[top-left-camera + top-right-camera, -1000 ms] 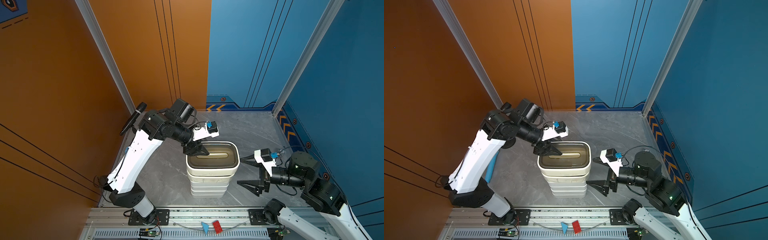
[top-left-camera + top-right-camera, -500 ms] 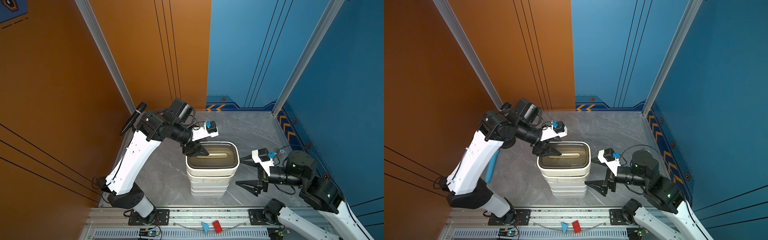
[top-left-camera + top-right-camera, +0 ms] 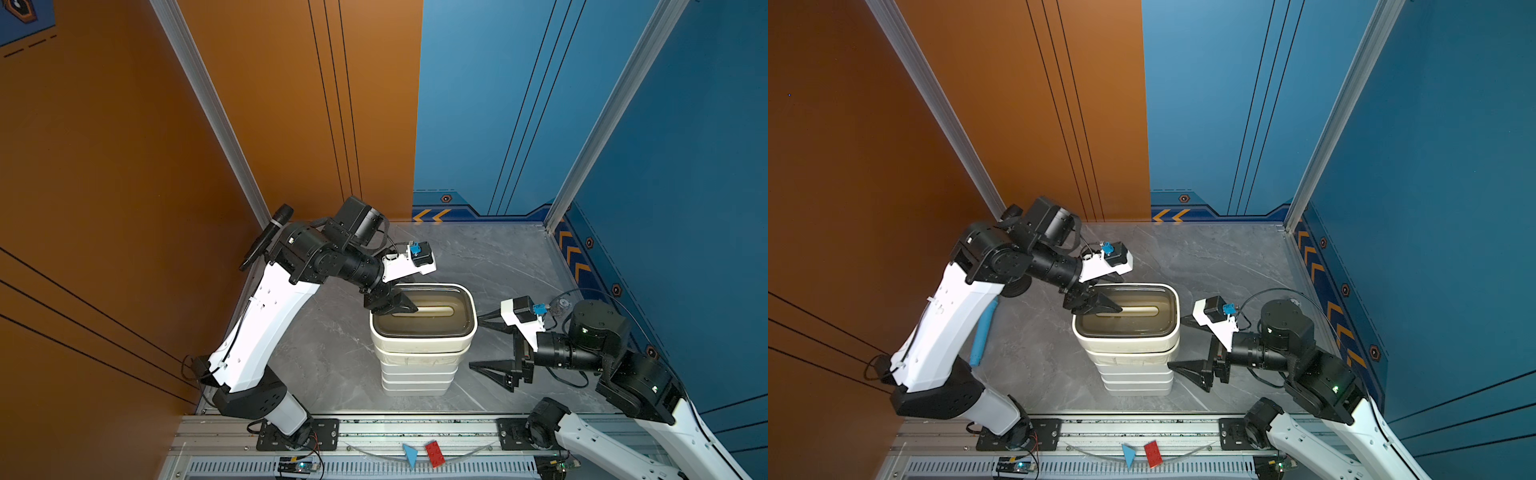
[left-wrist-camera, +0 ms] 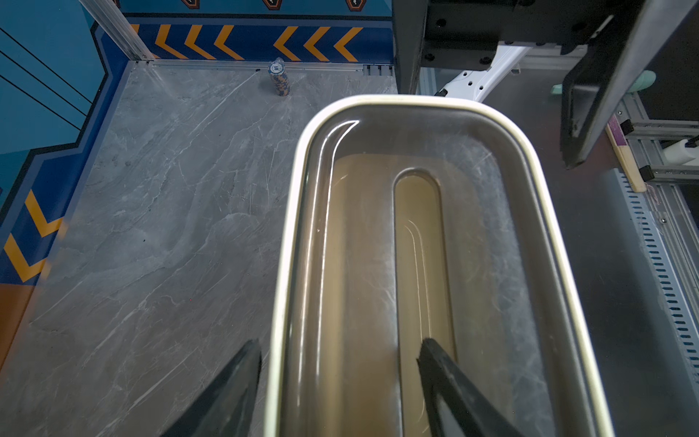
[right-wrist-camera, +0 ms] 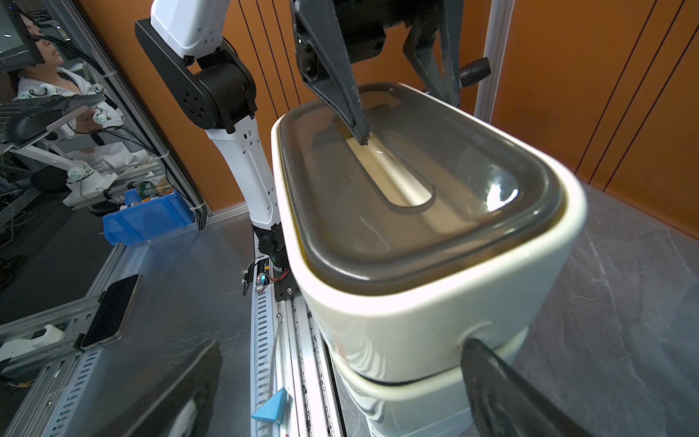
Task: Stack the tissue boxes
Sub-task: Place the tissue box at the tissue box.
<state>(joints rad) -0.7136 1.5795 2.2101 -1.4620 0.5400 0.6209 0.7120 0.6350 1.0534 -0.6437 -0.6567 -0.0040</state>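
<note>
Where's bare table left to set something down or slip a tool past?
Widest: the table between the stack and blue back wall. Smaller patch between stack and left arm. Crowded at both stack ends: left tool, right tool.

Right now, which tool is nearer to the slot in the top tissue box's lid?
Left. The left tool straddles the long back wall of the top tissue box, one fingertip at the slot. The right tool is open beside the right end.
</note>
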